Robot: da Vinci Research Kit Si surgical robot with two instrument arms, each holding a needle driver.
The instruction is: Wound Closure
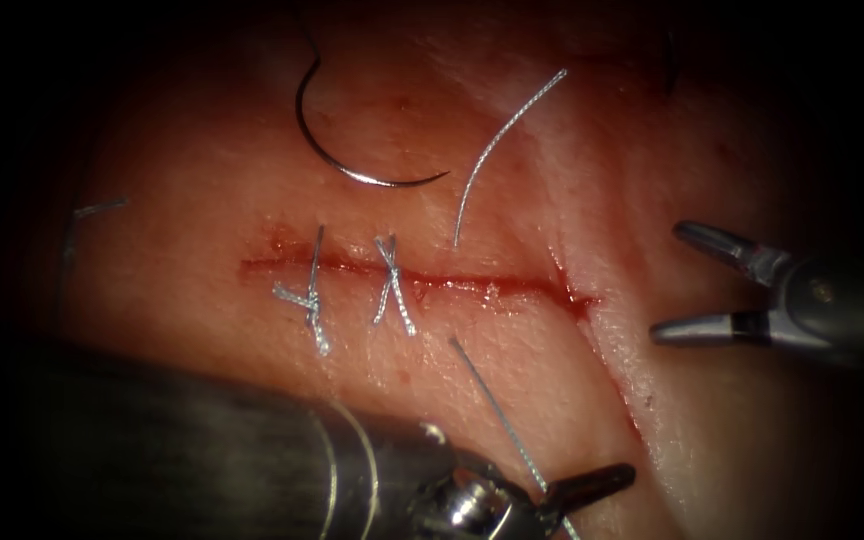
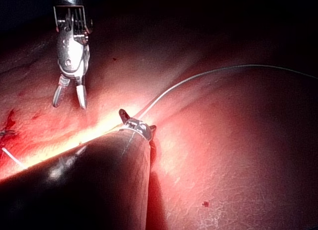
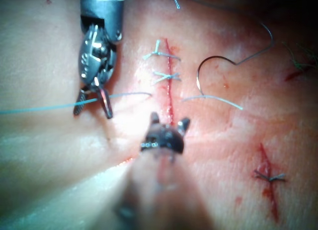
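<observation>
Right tool [image 1: 667,281]: jaws spread wide apart, clamped on nothing. Hangs over the tissue [image 1: 202,200] just past the right end of the cut [image 1: 492,285], near the red fluid [image 1: 580,300] gathered at that end. Seen parted in the same way in the left wrist view [image 2: 69,97]. In its own view [image 3: 169,121], both tips open directly in front of the cut [image 3: 170,86].

Left tool [image 1: 582,490]: jaws parted as well (clearest in the right wrist view [image 3: 93,110]), not clamped shut on anything. Thread [image 1: 492,400] running across between them and onward to the tissue, ending just short of the cut. Same thread leaving the jaws [image 2: 137,120] in the left wrist view [image 2: 198,76], and crossing them in the right wrist view [image 3: 39,109].

Needle [image 1: 352,150] held by neither tool. Lies flat and free on the tissue, not in it, on the far side of the cut from the left tool and well apart from the right tool; visible too in the right wrist view [image 3: 208,66].

Between the needle and the right tool, a loose thread piece [image 1: 497,150]. Between the left tool and the needle, two stitches [image 1: 392,285] across the left half of the cut.
</observation>
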